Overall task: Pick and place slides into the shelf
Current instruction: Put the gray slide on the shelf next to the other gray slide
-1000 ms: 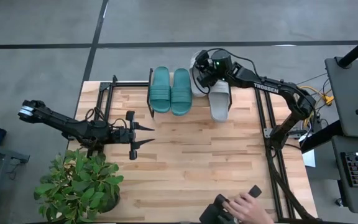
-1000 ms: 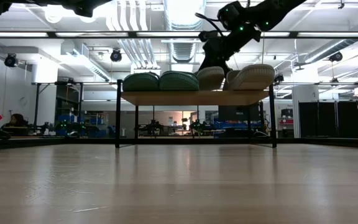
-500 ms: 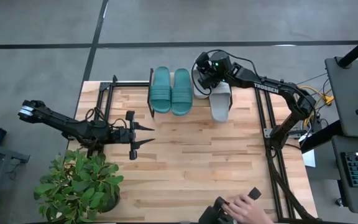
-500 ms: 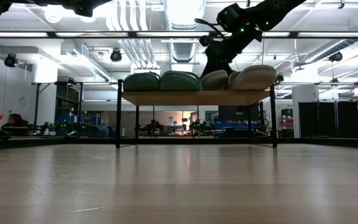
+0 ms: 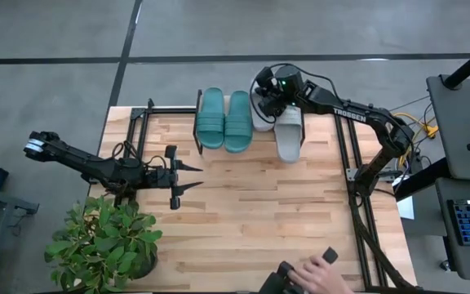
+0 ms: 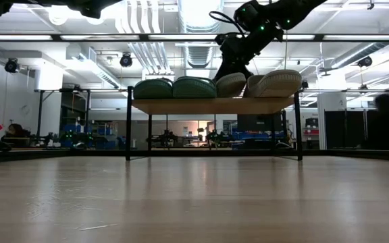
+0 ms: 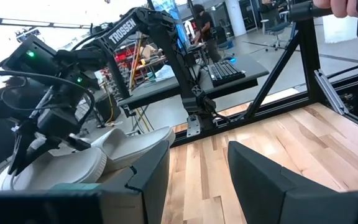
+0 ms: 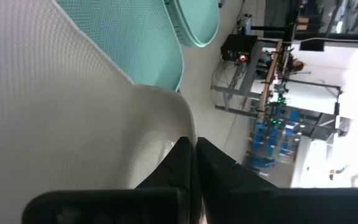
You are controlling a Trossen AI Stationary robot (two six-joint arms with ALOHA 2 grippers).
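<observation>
Tabletop shelf (image 6: 211,105) carries four slides (image 5: 223,119); clenched right tool (image 5: 265,106) grips a white one

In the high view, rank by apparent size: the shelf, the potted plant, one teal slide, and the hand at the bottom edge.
1. The shelf, though slides cover much of it.
2. The potted plant.
3. The teal slide.
4. The hand, cut off by the picture's edge, so its full size is unsure.
</observation>
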